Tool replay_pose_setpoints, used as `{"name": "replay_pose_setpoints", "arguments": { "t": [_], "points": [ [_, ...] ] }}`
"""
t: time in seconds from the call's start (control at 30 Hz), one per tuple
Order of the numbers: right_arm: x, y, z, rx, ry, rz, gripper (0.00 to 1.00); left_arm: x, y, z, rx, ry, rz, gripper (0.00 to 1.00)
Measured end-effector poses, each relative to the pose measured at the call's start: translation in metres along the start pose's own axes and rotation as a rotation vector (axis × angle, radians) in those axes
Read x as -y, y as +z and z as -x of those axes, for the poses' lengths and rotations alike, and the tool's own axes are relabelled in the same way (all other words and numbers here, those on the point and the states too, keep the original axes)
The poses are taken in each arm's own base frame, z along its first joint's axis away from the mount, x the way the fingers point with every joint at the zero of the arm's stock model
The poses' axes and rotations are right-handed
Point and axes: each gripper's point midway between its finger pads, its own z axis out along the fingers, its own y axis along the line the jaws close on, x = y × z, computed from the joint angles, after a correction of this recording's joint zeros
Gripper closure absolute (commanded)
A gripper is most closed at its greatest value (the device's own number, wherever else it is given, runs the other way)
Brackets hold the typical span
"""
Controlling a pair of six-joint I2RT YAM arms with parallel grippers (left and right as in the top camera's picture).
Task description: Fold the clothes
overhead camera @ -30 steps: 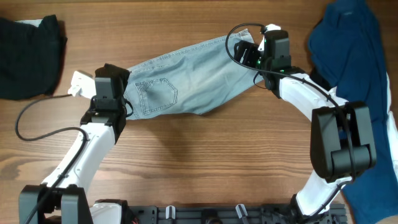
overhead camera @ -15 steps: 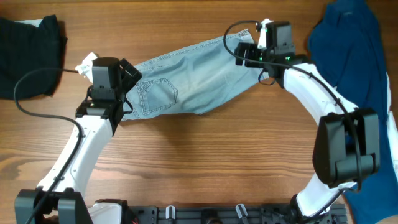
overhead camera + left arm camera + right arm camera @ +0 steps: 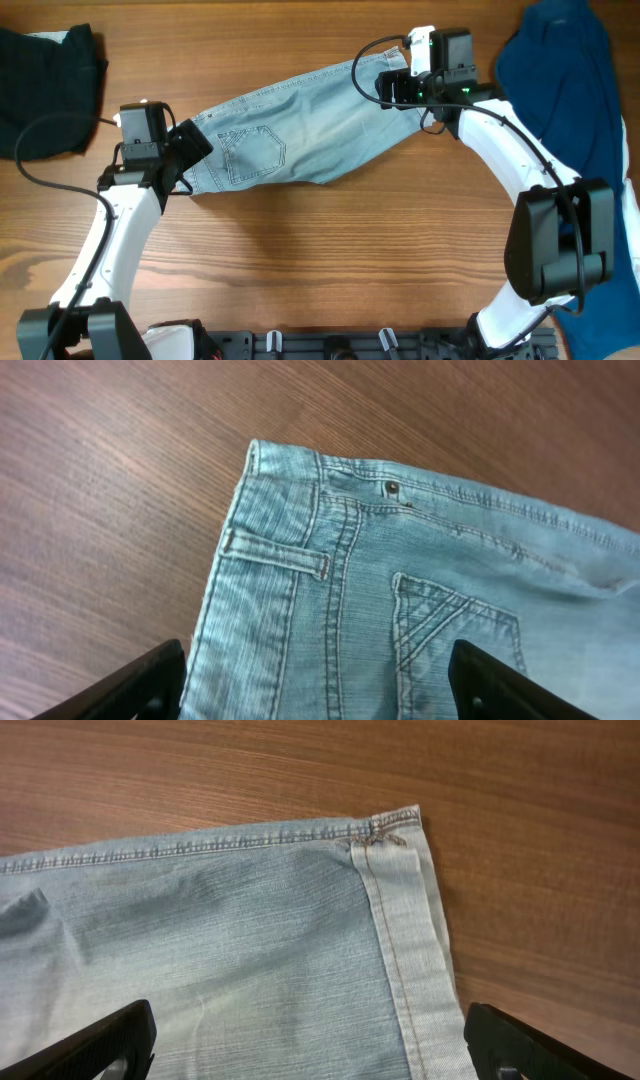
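Shorts (image 3: 300, 125) of faded blue denim lie flat on the wooden table (image 3: 300, 270), with one back pocket (image 3: 252, 152) facing up. Their long axis runs on a slant from the waistband (image 3: 300, 510) at the lower left up to the hem (image 3: 405, 940) at the upper right. A black garment (image 3: 50, 90) sits well apart at the far left edge and a dark blue garment (image 3: 570, 90) lies along the right side; neither touches the shorts.

One arm stands at each end of that axis. The left gripper (image 3: 188, 150) is over the waist end and the right gripper (image 3: 392, 85) over the hem end, so each is nearer its own end and neither reaches the middle. In the left wrist view the two fingers (image 3: 140, 685) are spread wide with the waist corner lying ahead of and between them, nothing pinched. In the right wrist view the fingers (image 3: 100, 1040) are likewise spread, with the hem corner ahead and slightly to the right. Both sets of jaws are released and empty.

My judgement is that the fold across the length is not yet made. The coming move turns on carrying one end along the slanted axis onto the other, so each arm would first need to drop onto the cloth edge just ahead of its jaws and pinch it
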Motion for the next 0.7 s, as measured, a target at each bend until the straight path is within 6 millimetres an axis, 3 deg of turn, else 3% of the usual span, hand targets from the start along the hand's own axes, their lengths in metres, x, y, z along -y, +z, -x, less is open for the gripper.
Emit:
{"name": "replay_pose_setpoints", "arguments": {
  "t": [0.13, 0.2, 0.3, 0.47, 0.57, 0.7],
  "points": [
    [0.0, 0.0, 0.006, 0.024, -0.029, -0.001, 0.01, -0.003, 0.006, -0.003, -0.018, 0.042, 0.009, 0.0],
    [0.001, 0.004, 0.011, 0.048, -0.037, -0.001, 0.11, -0.006, 0.007, -0.006, -0.028, 0.057, 0.027, 0.0],
    [0.003, 0.022, 0.005, 0.043, -0.033, -0.001, 0.39, -0.008, 0.007, -0.005, -0.023, 0.062, 0.037, 0.0],
    [0.01, 0.056, -0.032, -0.06, 0.011, -0.009, 0.76, -0.01, 0.007, -0.007, -0.028, 0.065, 0.045, 0.0],
    [0.016, 0.064, -0.041, -0.08, 0.043, -0.017, 0.82, -0.011, 0.007, -0.006, -0.026, 0.066, 0.049, 0.0],
    [0.027, 0.063, -0.036, -0.056, 0.068, -0.031, 0.84, -0.012, 0.007, -0.005, -0.023, 0.066, 0.054, 0.0]
  ]
}}
